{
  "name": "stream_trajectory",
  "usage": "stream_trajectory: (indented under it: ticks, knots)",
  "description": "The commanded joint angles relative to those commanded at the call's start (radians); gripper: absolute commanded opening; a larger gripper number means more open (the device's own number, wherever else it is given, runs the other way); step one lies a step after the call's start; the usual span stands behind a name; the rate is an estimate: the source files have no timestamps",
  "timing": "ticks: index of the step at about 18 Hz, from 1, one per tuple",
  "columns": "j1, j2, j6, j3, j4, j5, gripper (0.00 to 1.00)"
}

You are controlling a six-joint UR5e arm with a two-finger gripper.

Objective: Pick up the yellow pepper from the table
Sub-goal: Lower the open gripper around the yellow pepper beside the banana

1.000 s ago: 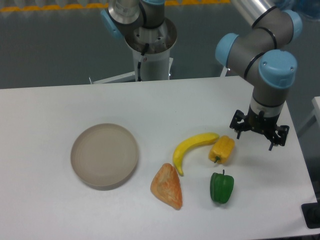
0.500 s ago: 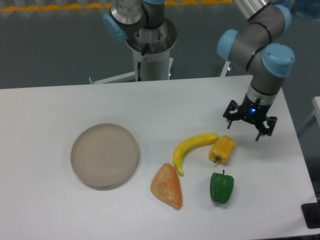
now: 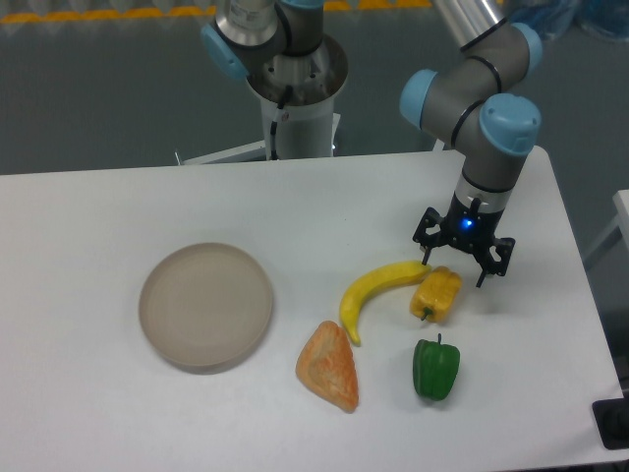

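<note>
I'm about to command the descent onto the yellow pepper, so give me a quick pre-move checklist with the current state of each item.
1. Target in view: the yellow pepper lies on the table, unobstructed. Ok.
2. Tool open: the tool has its fingers spread. Ok.
3. Tool over target: it hangs just above and behind the pepper; exact centring cannot tell from this one view.
4. Neighbour on the left: the banana tip sits right against the pepper's upper left side, so a finger may hit it. Not ok.
5. Neighbour in front: the green pepper lies apart from the target. Ok.
6. Height above the table: cannot tell.
</note>
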State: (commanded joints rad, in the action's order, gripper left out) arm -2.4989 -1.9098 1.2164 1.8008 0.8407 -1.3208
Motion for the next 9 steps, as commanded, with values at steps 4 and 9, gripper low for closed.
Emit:
stream_trajectory:
  ticks: [4,9]
  knots:
    - [0.015,-0.02,0.003,-0.005,-0.003,-0.018,1.0]
    - [0.029,-0.041,-0.001,-0.006,-0.003,-0.021,1.0]
